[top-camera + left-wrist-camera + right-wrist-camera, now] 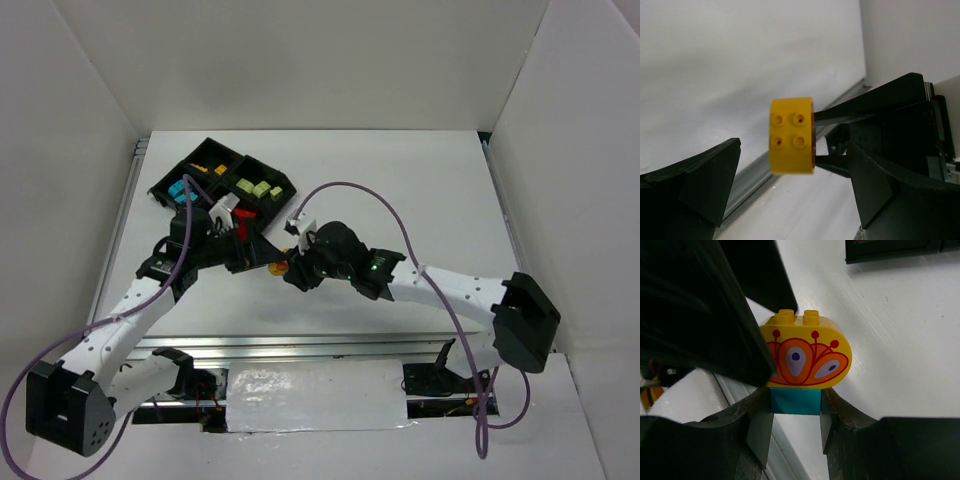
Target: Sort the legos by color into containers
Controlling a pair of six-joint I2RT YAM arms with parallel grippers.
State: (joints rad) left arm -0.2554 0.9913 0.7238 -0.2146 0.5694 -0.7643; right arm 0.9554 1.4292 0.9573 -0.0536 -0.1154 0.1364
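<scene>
My right gripper (796,407) is shut on a teal lego (796,401) with a rounded yellow lego (805,355) stuck on top, printed with an orange feather pattern. The pair hangs above the table. In the left wrist view the yellow lego (791,135) shows its studs, and my left gripper (794,167) stands open on either side of it without touching. From above, both grippers meet near the yellow lego (278,266). The black tray of containers (165,182) sits at the back left and holds teal legos (183,190), pale green legos (260,187), an orange one (205,165) and a red one (245,215).
White walls close in the table on three sides. A metal rail (747,177) runs along the table's front edge. A purple cable (400,225) arcs over the right arm. The tray's corner (890,252) shows at the top of the right wrist view.
</scene>
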